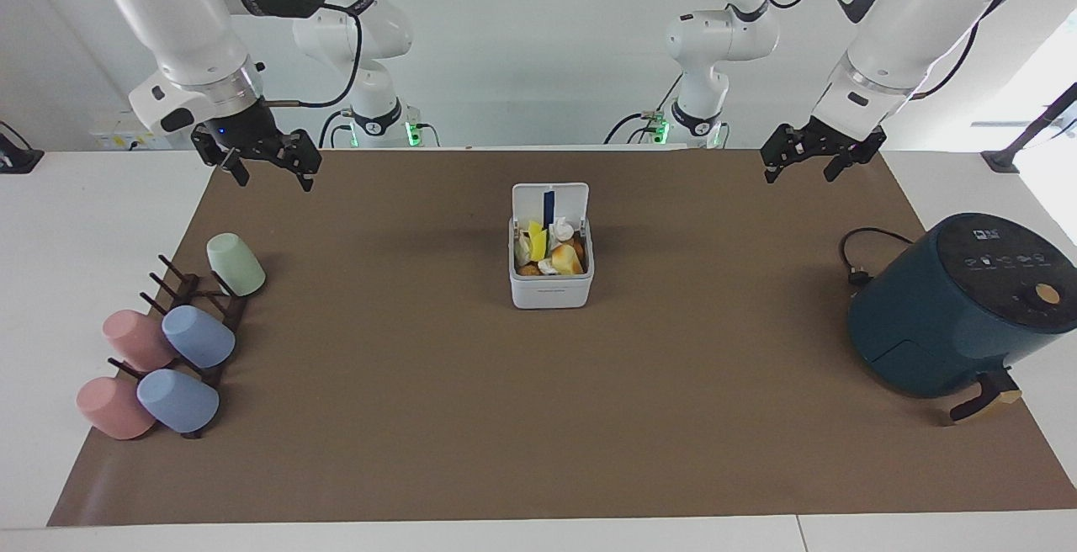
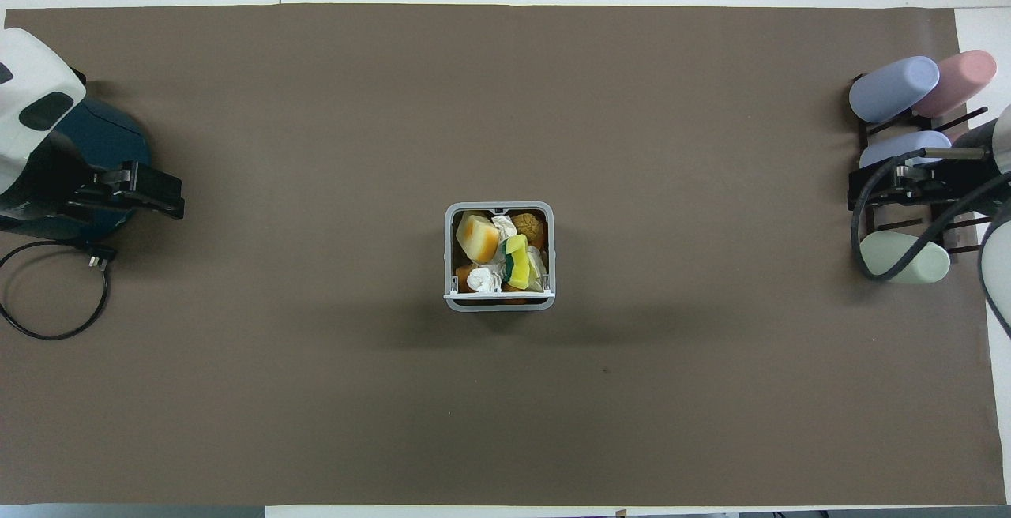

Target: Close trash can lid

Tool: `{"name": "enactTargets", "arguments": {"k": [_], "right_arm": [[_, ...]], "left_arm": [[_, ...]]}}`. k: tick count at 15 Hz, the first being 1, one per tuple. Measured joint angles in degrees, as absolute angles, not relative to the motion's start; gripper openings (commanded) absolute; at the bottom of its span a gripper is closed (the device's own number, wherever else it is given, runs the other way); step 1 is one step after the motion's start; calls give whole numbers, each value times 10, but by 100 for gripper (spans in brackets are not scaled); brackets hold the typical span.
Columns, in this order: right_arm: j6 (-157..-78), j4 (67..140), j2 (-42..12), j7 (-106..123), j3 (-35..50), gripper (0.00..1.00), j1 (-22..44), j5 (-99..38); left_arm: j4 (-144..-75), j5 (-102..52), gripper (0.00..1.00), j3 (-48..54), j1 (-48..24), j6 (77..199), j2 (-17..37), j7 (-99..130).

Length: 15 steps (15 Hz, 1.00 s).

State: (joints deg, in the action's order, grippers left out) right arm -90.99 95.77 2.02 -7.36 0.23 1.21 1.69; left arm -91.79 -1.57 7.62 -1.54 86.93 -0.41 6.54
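Note:
The white trash can [image 1: 551, 289] stands in the middle of the brown mat and holds food scraps and crumpled paper. Its lid [image 1: 565, 198] stands open and upright on the side nearer the robots, with the blue strip showing on its underside. In the overhead view the trash can's rim [image 2: 449, 257] shows, and the lid [image 2: 497, 294] is seen edge-on. My left gripper [image 1: 799, 175] hangs open and empty over the mat's edge near the air fryer [image 2: 130, 194]. My right gripper [image 1: 275, 182] hangs open and empty over the cup rack's end [image 2: 892, 186]. Both are well apart from the trash can.
A dark teal air fryer [image 1: 951, 308] with a black cord [image 1: 858, 257] stands at the left arm's end. A dark rack [image 1: 198, 299] with several pastel cups [image 1: 198, 336] lies at the right arm's end.

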Motion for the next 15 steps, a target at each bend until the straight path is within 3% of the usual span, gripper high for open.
{"name": "enactTargets", "arguments": {"k": [11, 12, 13, 15], "right_arm": [[-924, 958, 20, -74, 5, 100, 18, 1], [-924, 958, 20, -74, 5, 100, 18, 1], [-924, 958, 20, -74, 5, 100, 18, 1], [-924, 958, 20, -74, 5, 100, 18, 0]], "left_arm": [[-919, -16, 100, 81, -37, 891, -6, 74], [-922, -17, 90, 81, -56, 904, -7, 91], [-927, -17, 70, 83, -83, 915, -7, 120], [-937, -17, 14, 86, -145, 928, -8, 180]]}}
